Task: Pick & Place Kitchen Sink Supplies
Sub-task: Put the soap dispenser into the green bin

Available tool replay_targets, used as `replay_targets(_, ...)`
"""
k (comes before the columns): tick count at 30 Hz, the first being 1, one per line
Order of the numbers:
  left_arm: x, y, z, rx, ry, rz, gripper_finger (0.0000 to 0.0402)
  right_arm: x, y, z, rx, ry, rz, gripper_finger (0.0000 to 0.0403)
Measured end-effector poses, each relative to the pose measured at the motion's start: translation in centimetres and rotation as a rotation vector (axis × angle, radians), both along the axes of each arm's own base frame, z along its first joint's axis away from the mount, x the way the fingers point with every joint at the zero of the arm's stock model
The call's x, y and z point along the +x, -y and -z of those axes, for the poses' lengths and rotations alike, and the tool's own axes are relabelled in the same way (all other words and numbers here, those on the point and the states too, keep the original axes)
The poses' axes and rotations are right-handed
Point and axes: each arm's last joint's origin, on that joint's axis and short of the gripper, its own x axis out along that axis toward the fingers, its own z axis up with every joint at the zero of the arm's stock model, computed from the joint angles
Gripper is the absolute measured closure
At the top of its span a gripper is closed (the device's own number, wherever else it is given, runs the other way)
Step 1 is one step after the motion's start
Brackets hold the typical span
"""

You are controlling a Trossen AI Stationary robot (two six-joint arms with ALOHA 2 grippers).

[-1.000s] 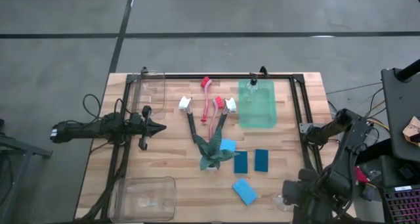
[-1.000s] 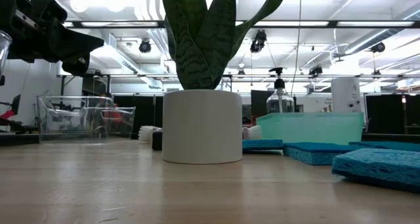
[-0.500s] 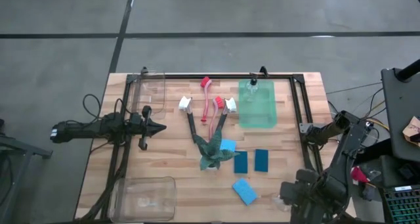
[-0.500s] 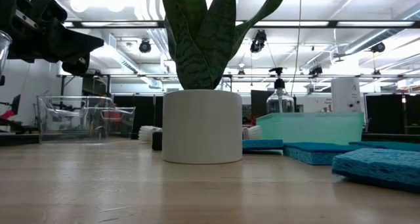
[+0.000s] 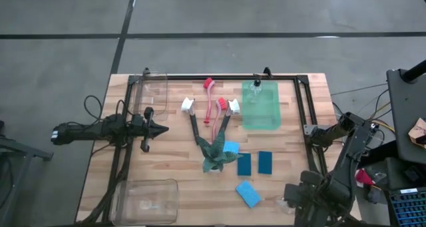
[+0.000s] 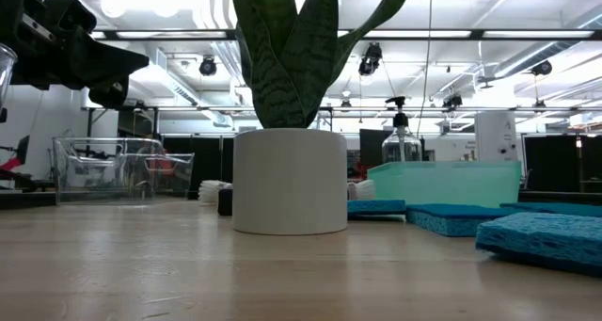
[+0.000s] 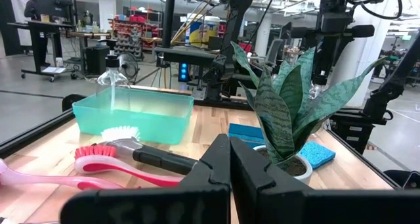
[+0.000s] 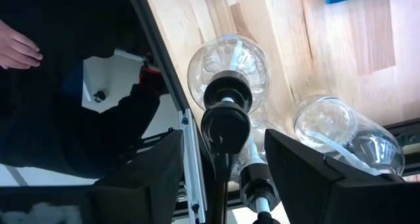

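Four flat sponges lie on the table [image 5: 173,154]: a light blue sponge [image 5: 247,194] nearest the right pincer [image 8: 223,155], two dark teal sponges [image 5: 265,162] side by side farther in, and a smaller light blue one [image 5: 231,148] touching the plant [image 5: 216,157]. The teal pair lie with their long sides running from the near edge of the table to the far edge; the nearest blue one is skewed.

Four dish brushes [image 5: 212,110] lie beyond the plant, between the two pincers: two white-headed with dark handles, two red-headed with pink handles. Their heads point to the far edge, their handles converging toward the plant.

Bottles: one clear pump bottle [image 5: 256,88] stands upright in the green tub [image 5: 261,117], well away from both pincers. The right wrist view shows three clear bottles [image 8: 226,69] seen end-on, black caps toward the camera, right at the right pincer by the table's near right corner.

The right pincer stands partly open, its fingers [image 8: 302,175] on either side of a black-capped bottle; whether they grip it I cannot tell.

The left pincer [image 7: 230,161] is closed tight on nothing, hovering at the table's left side, pointing at the brushes and plant. Two clear bins [image 5: 146,200] sit on its side of the table.
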Motion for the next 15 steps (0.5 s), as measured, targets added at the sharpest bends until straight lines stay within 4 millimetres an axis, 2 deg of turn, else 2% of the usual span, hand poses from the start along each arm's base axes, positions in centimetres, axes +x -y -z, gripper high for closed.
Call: replay_targets(15,0.00,0.00,0.00,0.000,0.000,0.000,0.0401,0.15,-0.08,0.03,0.002,0.028,-0.015,0.0322)
